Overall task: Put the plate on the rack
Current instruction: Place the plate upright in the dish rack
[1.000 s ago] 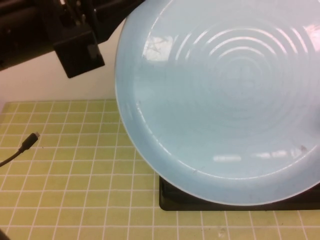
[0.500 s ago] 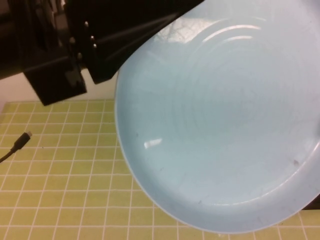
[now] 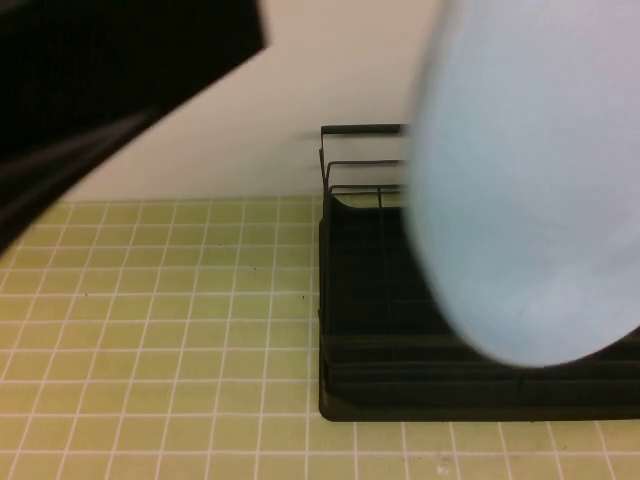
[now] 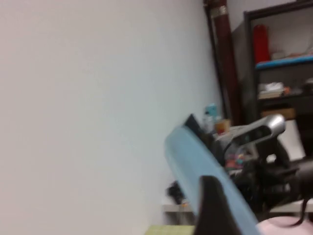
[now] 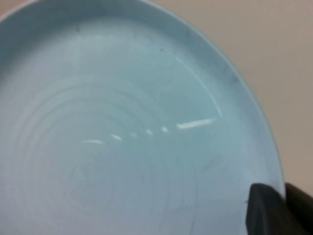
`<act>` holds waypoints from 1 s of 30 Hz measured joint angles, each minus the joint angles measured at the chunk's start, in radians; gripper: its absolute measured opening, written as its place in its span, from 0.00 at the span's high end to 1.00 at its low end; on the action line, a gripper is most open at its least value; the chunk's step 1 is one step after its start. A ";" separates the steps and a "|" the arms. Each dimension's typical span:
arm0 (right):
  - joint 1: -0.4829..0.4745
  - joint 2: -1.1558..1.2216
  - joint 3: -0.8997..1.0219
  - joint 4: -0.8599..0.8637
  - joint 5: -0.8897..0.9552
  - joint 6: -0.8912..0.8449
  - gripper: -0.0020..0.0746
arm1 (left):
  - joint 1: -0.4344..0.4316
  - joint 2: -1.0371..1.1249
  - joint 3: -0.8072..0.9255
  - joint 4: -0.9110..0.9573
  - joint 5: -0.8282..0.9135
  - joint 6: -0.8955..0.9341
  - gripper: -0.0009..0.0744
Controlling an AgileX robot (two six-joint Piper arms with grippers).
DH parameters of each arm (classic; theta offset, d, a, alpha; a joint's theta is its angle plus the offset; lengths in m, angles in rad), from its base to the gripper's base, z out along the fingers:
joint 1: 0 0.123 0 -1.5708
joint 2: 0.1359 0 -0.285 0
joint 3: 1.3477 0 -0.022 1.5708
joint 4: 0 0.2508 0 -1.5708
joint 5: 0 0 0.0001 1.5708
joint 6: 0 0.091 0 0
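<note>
A pale blue plate [image 3: 530,200] hangs close to upright over the black wire rack [image 3: 370,300] at the right of the high view and hides part of it. The plate's ringed face [image 5: 122,122] fills the right wrist view. My right gripper [image 5: 282,208] is shut on its rim, one dark finger [image 5: 266,213] on the face side. My left arm [image 3: 100,90] is a dark mass at the upper left, apart from the plate. My left gripper [image 4: 244,215] is open; one finger [image 4: 210,205] shows, with the plate [image 4: 195,156] seen edge-on beyond it.
A green gridded mat [image 3: 150,330] covers the table left of and in front of the rack. A white wall [image 3: 330,70] stands close behind the rack. Shelves [image 4: 279,58] and clutter lie far off in the left wrist view.
The plate has turned from facing the camera to near edge-on and shifted right, uncovering the rack. My left gripper let go and drew back up-left. My right gripper closed on the rim.
</note>
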 joint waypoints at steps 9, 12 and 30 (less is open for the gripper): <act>0.000 0.002 -0.157 -0.362 -0.206 -0.068 0.96 | 0.000 -0.188 0.002 0.606 -0.055 -0.458 0.99; 0.000 0.032 -0.181 -0.591 -0.264 -0.068 0.96 | 0.000 -0.223 0.033 0.839 0.013 -0.666 0.99; 0.011 0.416 -0.187 -0.748 -0.537 -0.681 0.96 | 0.000 -0.670 0.632 1.246 -0.319 -0.818 0.99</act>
